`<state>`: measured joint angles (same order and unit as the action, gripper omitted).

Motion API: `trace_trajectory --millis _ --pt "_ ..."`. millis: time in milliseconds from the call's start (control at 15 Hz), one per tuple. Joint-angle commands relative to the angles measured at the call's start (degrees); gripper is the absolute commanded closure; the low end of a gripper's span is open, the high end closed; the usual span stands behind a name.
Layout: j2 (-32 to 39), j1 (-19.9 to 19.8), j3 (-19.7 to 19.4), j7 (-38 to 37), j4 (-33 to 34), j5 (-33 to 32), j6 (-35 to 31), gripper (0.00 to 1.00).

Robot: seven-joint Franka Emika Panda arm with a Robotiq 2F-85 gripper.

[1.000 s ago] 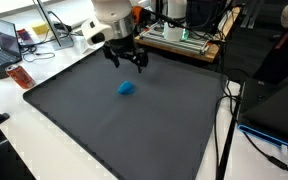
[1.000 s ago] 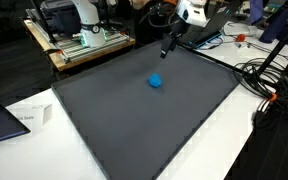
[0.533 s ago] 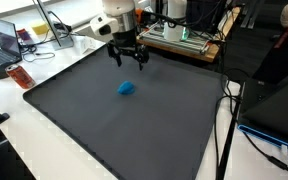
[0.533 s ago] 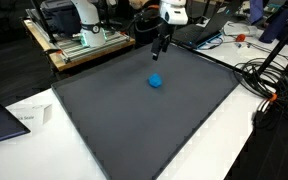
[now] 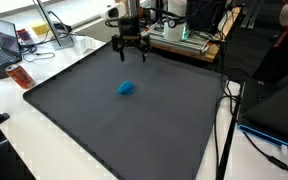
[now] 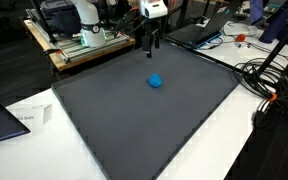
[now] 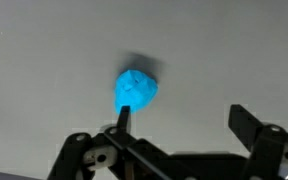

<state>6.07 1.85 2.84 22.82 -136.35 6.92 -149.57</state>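
Observation:
A small crumpled blue object [image 5: 127, 88] lies on the dark grey mat [image 5: 94, 120], also seen in the other exterior view [image 6: 156, 81]. My gripper [image 5: 132, 54] hangs above the mat, close to the blue object and apart from it; it shows in the other exterior view [image 6: 152, 44] too. Its fingers are spread and hold nothing. In the wrist view the blue object [image 7: 136, 89] lies on the grey surface just ahead of one finger, with the gripper [image 7: 184, 120] open and empty.
A white table [image 5: 24, 150] surrounds the mat. A red can [image 5: 20, 76] and a laptop [image 5: 6, 45] stand at one side. Equipment racks [image 6: 84, 40], cables [image 6: 269, 85] and another laptop [image 6: 199, 32] crowd the far edges.
My gripper has moved over the mat, away from the blue object. The blue object has not moved.

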Motion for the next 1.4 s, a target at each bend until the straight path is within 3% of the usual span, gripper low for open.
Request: trace_trajectory --millis 0,333,400,800,1333 --pt "-0.09 -2.13 0.81 6.53 -2.27 4.33 -2.79 0.0" --pt "3.74 -4.57 2.57 15.31 -3.2 10.92 -10.18 0.0" --pt "2.76 -3.78 1.7 10.77 -2.25 6.65 -7.23 0.0" --pt "4.31 -4.81 2.79 12.63 -2.55 8.14 -9.33 0.0" --pt "9.02 -13.41 9.93 35.16 -0.33 23.0 -12.31 0.0"
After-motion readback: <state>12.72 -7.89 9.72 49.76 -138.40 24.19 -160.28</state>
